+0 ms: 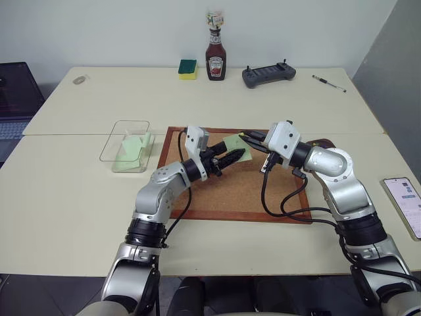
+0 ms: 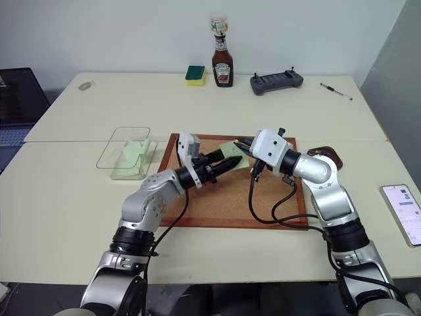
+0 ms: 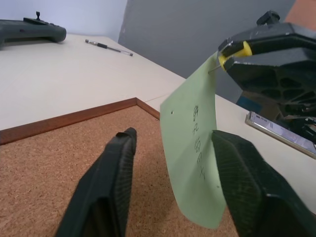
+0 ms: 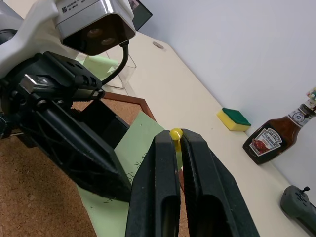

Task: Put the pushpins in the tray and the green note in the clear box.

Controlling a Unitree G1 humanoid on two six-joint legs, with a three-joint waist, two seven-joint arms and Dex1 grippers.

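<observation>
R gripper (image 4: 174,143) pinches yellow-headed pushpin (image 4: 175,133) w/ pale green paper note (image 3: 193,148) hanging off it above cork board (image 1: 243,191). L gripper (image 3: 182,163) fingers apart, straddling note, not clamped.

Cork board (image 1: 237,191): rough, grainy, matt, reddish wood frame. Green note (image 3: 195,148): thin matt paper. Pushpin (image 4: 176,134): glossy yellow plastic head. Left gripper (image 3: 173,185) fingers (image 3: 106,190): matt ribbed black plastic. Clear box (image 1: 125,146): transparent plastic.
</observation>
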